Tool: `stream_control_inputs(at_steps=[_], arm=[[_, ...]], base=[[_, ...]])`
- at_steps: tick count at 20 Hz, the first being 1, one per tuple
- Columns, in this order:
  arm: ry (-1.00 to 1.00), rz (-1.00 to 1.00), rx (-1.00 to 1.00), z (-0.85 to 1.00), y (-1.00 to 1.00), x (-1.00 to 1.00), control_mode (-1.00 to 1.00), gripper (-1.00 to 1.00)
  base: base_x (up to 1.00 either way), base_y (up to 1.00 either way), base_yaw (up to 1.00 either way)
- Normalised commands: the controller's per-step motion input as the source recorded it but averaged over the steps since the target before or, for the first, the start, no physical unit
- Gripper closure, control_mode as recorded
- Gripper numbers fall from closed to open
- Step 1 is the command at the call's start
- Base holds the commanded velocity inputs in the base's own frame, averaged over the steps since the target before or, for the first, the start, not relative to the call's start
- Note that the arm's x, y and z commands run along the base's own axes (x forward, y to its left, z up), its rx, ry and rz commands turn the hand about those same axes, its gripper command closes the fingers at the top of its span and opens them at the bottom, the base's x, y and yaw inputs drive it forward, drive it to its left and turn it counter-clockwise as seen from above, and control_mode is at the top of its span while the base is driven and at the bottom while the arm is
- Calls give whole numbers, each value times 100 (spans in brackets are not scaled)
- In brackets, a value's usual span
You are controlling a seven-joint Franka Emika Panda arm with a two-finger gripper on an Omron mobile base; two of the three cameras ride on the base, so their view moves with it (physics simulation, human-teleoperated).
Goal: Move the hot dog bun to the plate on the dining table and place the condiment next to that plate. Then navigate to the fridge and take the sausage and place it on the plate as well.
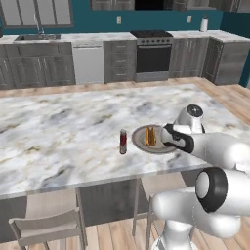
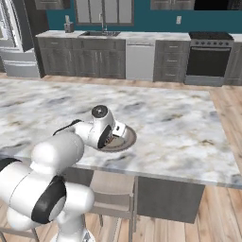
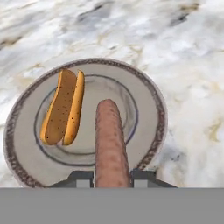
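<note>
The sausage (image 3: 110, 140), long and reddish-brown, sticks out between the fingertips of my gripper (image 3: 111, 177), which is shut on it just above the plate (image 3: 154, 109). The hot dog bun (image 3: 63, 107) lies split on the plate's left half, beside the sausage and apart from it. From the left base view, the gripper (image 1: 166, 136) hovers at the right side of the plate (image 1: 138, 140), with the bun (image 1: 151, 136) on it. The condiment (image 1: 123, 141) stands upright on the dining table (image 1: 63, 132), just left of the plate. My hand covers most of the plate (image 2: 128, 139) in the right base view.
A chair (image 1: 44, 227) and a stool (image 1: 156, 188) are tucked under the table's near edge. Grey cabinets, a dishwasher and an oven (image 1: 153, 53) line the back wall. The fridge (image 2: 9, 38) stands at the far left.
</note>
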Motion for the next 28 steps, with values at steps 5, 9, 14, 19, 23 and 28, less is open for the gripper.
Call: stream_control_inputs(at_steps=[5,9,14,19,23,28], arm=[[0,-1,-1,-34,0,64,-100,100],[0,0,0,-3,0,45,-100,-100],[0,0,0,0,-2,39,-100,-100],[-1,0,0,10,-7,-10,-100,-100],[-21,0,2,94,1,-98,-100,-100],[-3,0,0,100,31,-100,-100,-100]], base=[[0,0,0],[0,0,0],[0,0,0],[0,0,0],[0,0,0],[0,0,0]])
